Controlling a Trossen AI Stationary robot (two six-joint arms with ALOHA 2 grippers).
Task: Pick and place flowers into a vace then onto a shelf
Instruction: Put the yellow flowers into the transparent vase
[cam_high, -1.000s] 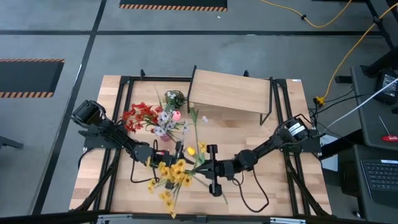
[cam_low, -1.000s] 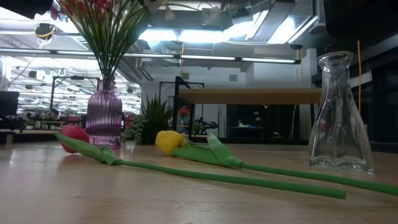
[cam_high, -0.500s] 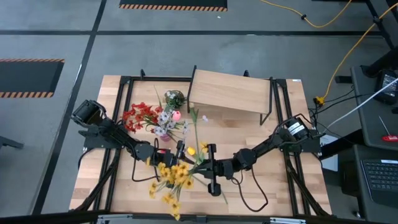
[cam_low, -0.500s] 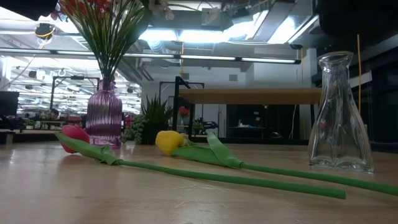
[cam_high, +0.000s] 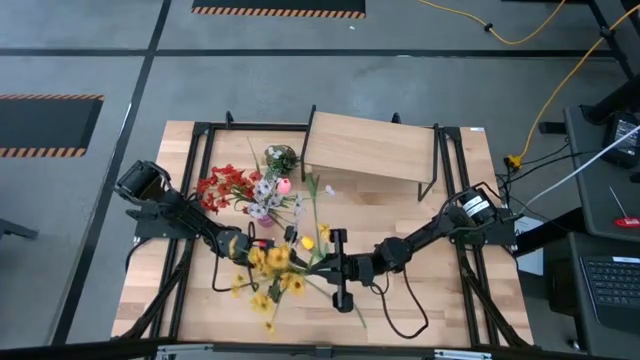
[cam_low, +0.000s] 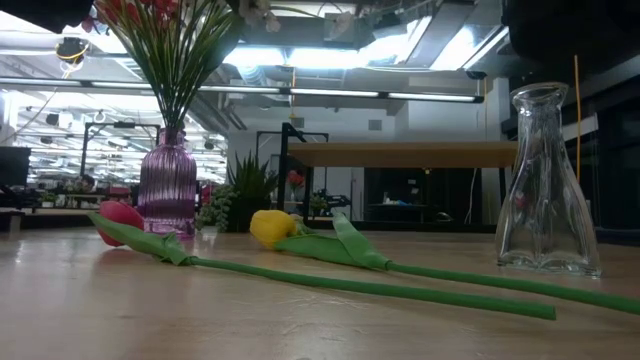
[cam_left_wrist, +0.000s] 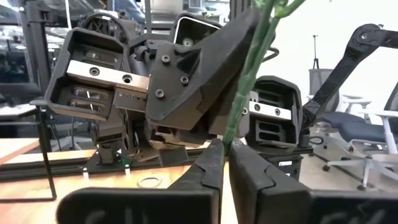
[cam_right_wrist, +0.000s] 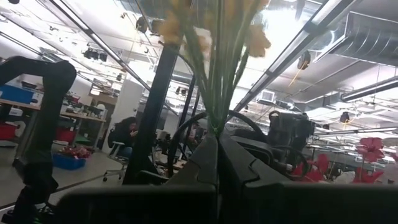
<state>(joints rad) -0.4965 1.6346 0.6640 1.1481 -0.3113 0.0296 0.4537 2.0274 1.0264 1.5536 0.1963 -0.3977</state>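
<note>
You are partway through: the purple vase (cam_low: 167, 180) on the table (cam_high: 440, 290) already holds red flowers (cam_high: 225, 187) and white blossoms (cam_high: 266, 195), but the clear vase (cam_low: 545, 185) stands empty and neither vase is on the shelf (cam_high: 370, 148) at the far side of the table. Two tulips lie loose on the tabletop, a red tulip (cam_low: 118, 215) just in front of the purple vase and a yellow tulip (cam_low: 272, 227) beside it, their long stems trailing across the wood toward the clear vase. The bunch of yellow flowers (cam_high: 268, 272) is in the air between your two arms, near the middle front of the table. Your left hand (cam_left_wrist: 225, 163) has its fingers pressed together on a green stem that rises straight up out of the pinch. Your right hand (cam_right_wrist: 217, 158) is likewise closed tight on a cluster of green stems, with the yellow blooms showing blurred above it. So both hands appear to share the same bunch, the left gripping from the left, the right from the right, very close to each other. What is left, as I judge it: seat this bunch in a vase, pick up the two tulips, and then move the vases up onto the shelf.
</note>
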